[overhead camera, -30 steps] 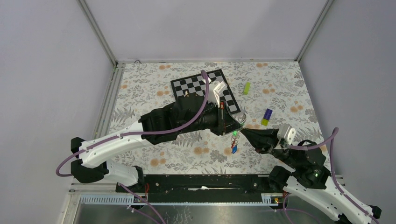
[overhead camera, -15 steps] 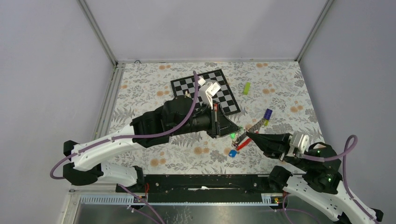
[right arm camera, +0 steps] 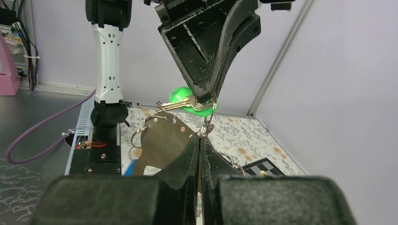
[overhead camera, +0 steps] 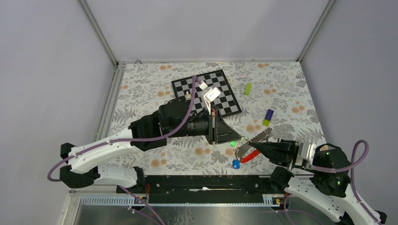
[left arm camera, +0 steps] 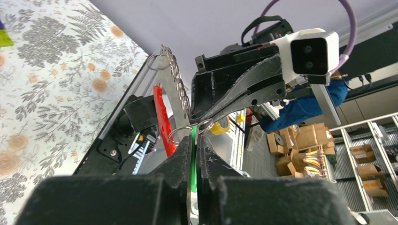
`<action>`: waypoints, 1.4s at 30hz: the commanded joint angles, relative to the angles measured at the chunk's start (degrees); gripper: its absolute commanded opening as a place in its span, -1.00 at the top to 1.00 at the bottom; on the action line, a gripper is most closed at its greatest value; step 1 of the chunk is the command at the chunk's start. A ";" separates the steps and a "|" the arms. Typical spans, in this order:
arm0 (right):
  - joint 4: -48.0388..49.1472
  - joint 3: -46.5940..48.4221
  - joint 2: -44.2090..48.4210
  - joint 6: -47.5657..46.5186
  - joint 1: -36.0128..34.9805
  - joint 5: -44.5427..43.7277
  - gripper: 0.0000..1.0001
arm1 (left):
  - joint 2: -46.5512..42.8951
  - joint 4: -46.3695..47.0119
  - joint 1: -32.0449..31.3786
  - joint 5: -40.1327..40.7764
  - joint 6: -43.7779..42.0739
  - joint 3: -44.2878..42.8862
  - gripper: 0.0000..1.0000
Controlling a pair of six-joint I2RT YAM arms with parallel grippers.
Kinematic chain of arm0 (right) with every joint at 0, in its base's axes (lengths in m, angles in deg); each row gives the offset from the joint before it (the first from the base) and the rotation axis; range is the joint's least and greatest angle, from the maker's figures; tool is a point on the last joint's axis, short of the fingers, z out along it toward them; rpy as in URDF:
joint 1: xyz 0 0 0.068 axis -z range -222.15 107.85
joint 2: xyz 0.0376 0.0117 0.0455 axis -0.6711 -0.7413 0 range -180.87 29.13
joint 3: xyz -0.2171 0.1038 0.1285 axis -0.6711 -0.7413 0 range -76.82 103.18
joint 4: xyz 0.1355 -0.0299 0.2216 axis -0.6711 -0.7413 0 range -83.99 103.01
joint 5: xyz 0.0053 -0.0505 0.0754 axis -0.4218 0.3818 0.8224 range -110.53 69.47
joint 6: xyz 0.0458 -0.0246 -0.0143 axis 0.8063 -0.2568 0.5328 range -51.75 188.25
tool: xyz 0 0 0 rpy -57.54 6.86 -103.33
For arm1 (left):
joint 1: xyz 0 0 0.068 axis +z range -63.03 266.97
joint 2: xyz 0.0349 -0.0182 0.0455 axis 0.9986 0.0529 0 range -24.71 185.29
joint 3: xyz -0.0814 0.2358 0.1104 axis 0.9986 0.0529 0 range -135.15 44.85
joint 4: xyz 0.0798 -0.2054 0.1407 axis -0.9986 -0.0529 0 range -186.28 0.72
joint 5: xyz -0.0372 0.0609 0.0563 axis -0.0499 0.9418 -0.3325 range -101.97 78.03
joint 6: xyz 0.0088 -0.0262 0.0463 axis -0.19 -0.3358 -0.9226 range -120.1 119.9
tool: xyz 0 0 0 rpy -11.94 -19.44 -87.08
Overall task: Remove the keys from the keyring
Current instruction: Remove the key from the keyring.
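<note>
1. currently the left end effector [overhead camera: 234, 139] is seen shut tight on the green-headed key [right arm camera: 187, 100]. its head is pinched flat between the fingers, so the key cannot swing.
2. the right end effector [overhead camera: 257, 145] is likewise closed, with the thin wire of the keyring [left arm camera: 204, 125] nipped at its very tips. the two end effectors are brought almost point to point.
3. the whole bunch is held clear above the table [overhead camera: 141, 93], near its front edge and between the two arms. this is judged to be done so that ring and key can be turned freely against each other.
4. the red strap [left arm camera: 163, 119], the short chain [left arm camera: 178, 82] and a perforated metal tag [right arm camera: 164, 136] are left hanging from the ring. a blue key [overhead camera: 235, 164] is seen below them.
5. the step in hand is judged to be working the green key round the coil. no key is seen off the ring yet.
6. a slip is risked, since so little wire is gripped.
</note>
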 commanded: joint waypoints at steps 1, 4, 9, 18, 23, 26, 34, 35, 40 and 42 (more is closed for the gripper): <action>6.31 3.37 1.07 0.09 -0.25 4.88 1.00 | -1.65 5.93 0.75 -4.17 -0.81 0.62 1.00; 9.00 2.64 2.03 -1.19 -0.25 6.47 1.00 | -1.26 7.30 0.75 -6.93 -1.19 0.97 1.00; 17.96 -0.42 3.55 -0.42 -0.26 8.29 1.00 | -0.64 9.54 0.75 -10.84 -1.37 1.46 1.00; 24.12 -1.08 1.69 -4.41 -0.21 14.93 1.00 | -0.32 12.12 0.75 -16.28 -3.63 2.29 1.00; 23.30 0.43 0.18 -9.30 -0.25 18.67 1.00 | -0.52 13.66 0.66 -20.62 -6.41 3.12 1.00; 19.59 3.48 -1.60 -13.48 -0.29 20.73 1.00 | -1.19 14.04 0.37 -21.65 -10.16 3.47 1.00; 11.20 10.41 -6.67 -23.31 -0.29 23.20 1.00 | -4.81 14.59 -0.10 -19.36 -20.89 5.35 1.00; 10.86 11.00 -7.26 -23.88 -0.26 23.52 1.00 | -5.06 14.82 -0.07 -19.06 -21.92 5.64 1.00; 4.68 15.63 -10.10 -27.77 -0.26 26.51 1.00 | -5.09 14.31 -0.10 -18.49 -26.20 4.74 1.00; 2.21 17.88 -11.36 -29.10 -0.25 28.16 1.00 | -5.21 14.53 -0.11 -18.61 -27.59 4.55 1.00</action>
